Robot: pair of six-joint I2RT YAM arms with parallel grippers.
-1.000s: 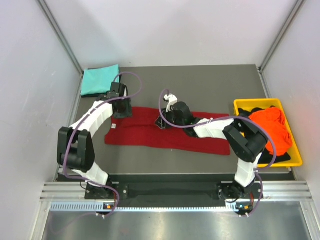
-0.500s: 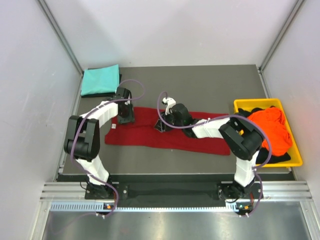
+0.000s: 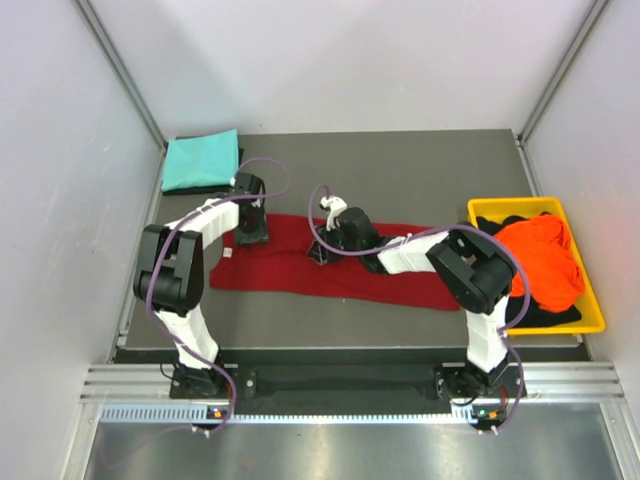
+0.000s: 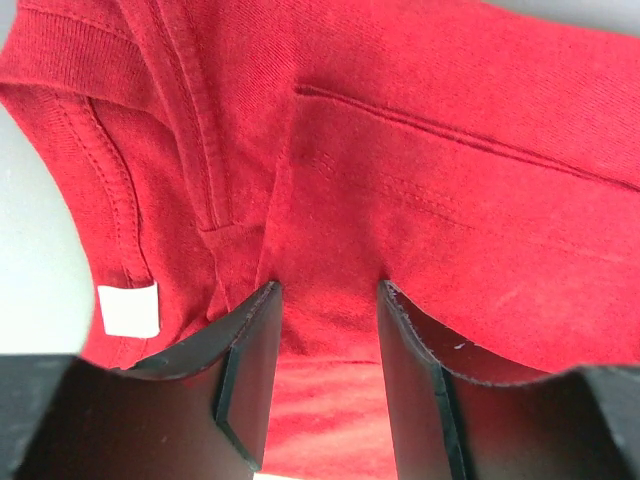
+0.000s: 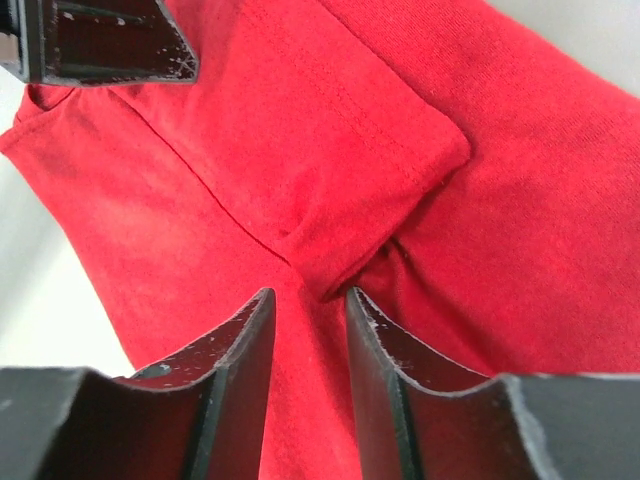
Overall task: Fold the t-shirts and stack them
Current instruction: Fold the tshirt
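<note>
The dark red t-shirt (image 3: 285,275) lies as a long folded strip across the middle of the table. My left gripper (image 3: 250,234) rests on its far left end, near the white label (image 4: 130,310). Its jaws are open, and flat red cloth (image 4: 450,200) lies between the left gripper's tips (image 4: 328,292). My right gripper (image 3: 321,252) stands over the strip's middle, open. A folded sleeve corner (image 5: 330,260) lies just ahead of the right gripper's tips (image 5: 309,296). A folded teal t-shirt (image 3: 200,160) sits at the back left. The orange t-shirt (image 3: 545,260) and the black one (image 3: 497,222) lie in the bin.
The yellow plastic bin (image 3: 510,204) stands at the table's right edge. Grey walls close in both sides and the back. Both arms reach over the red shirt, with the right arm's forearm lying low along it.
My left gripper has come down onto the shirt's left end, and its jaws have narrowed a little. The right gripper has come down slightly over the shirt.
</note>
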